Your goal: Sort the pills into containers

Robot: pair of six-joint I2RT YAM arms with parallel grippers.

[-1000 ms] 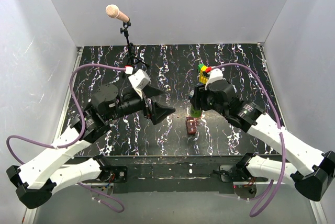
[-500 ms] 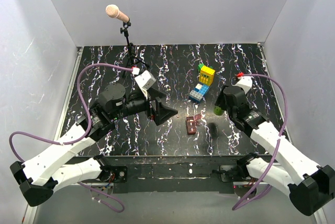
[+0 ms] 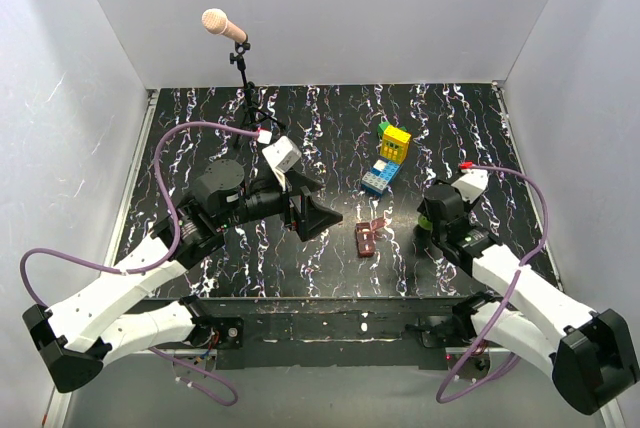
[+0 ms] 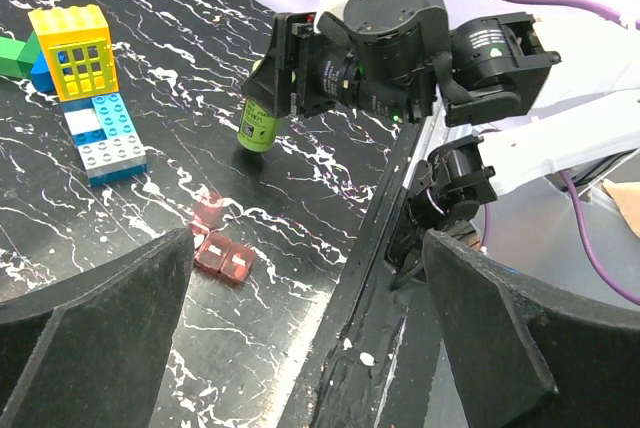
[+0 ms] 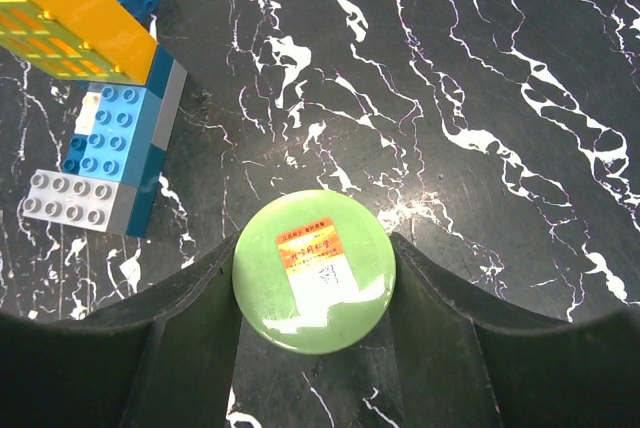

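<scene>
right gripper [image 5: 312, 288]: gripping green bottle [image 5: 314, 248]
left gripper [image 4: 310, 338]: hanging wide open, empty
tip: lowering it upright, clear of box [image 4: 225, 260]

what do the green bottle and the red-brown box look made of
The green bottle: probably plastic, smooth with a soft sheen, paper-looking label on its end. The red-brown box: likely glossy translucent plastic; its raised flap looks see-through.
</scene>
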